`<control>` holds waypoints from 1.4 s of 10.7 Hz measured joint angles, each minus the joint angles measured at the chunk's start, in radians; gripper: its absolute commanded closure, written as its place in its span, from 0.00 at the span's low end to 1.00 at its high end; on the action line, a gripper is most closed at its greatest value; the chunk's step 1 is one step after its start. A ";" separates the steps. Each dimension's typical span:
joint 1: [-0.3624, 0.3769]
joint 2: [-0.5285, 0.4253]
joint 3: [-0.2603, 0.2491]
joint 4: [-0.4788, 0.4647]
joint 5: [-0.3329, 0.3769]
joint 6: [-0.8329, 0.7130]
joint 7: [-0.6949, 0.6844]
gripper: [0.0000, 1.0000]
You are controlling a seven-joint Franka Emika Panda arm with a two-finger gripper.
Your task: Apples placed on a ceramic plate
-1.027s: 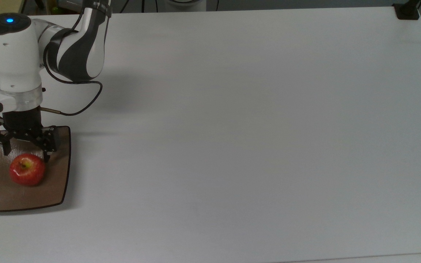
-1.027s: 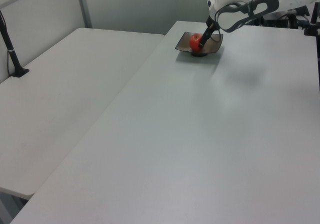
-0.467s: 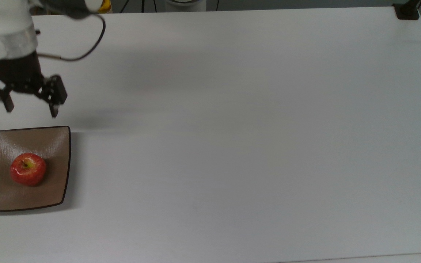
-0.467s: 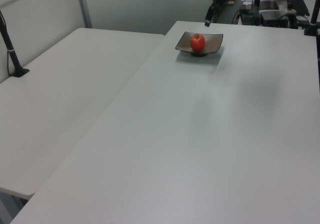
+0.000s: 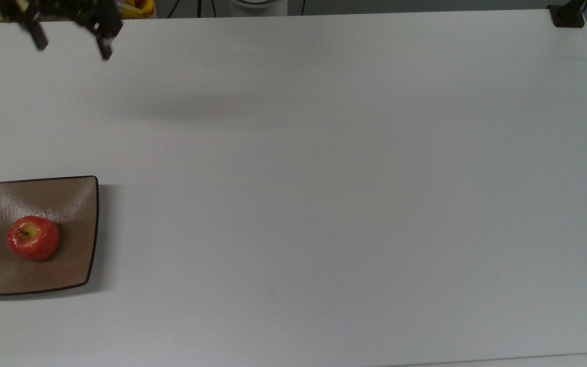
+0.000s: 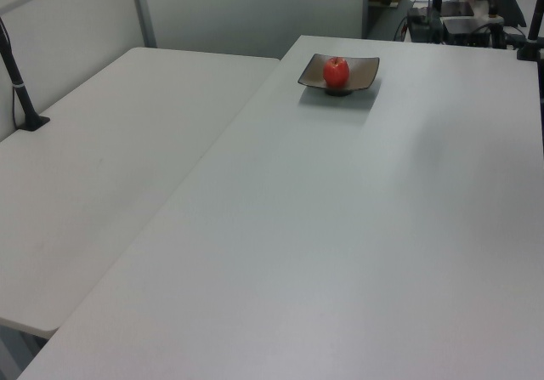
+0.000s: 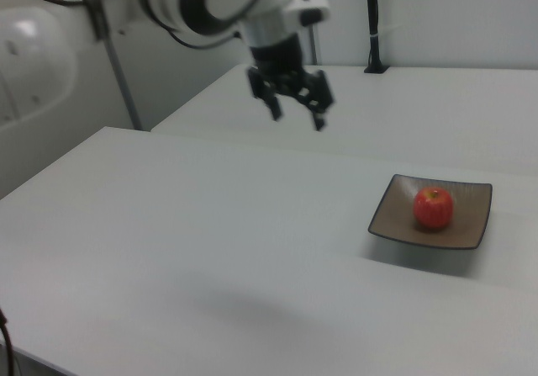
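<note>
**Status: apple on plate, claw withdrawn**

**Position of task items.** The apple (image 5: 33, 238) sits upright on the plate (image 5: 77, 196), roughly at its middle, stem up. The plate rests flat on the white surface (image 5: 324, 204) at the top view's left edge. In the right view the plate stands at the right, with the apple in its centre.

**Claw state.** The claw (image 7: 293, 105) is spread, its two fingers (image 7: 320, 120) clearly apart, and it carries nothing. It hangs in the air above the surface, fingers pointing down.

**Governing relation.** The apple lies well apart from the claw. In the top view the claw (image 5: 72, 46) is at the top left corner and the apple is far below it, near the same left edge. In the right view the apple lies to the right of the claw and lower. The apple is round, so no long axis constrains any approach.

**Change from earlier frames.** One second ago the claw stood low over the plate, its fingers straddling the apple. Half a second ago it had cleared the plate's far edge. It now stands much farther off and higher. The apple has shifted slightly toward the top view's left on the plate; the plate has not moved.

**Assessment.** The placement appears complete; only retreat of the arm seems to remain.
</note>
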 measured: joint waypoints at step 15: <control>0.224 -0.273 0.090 -0.265 0.093 -0.153 0.151 0.00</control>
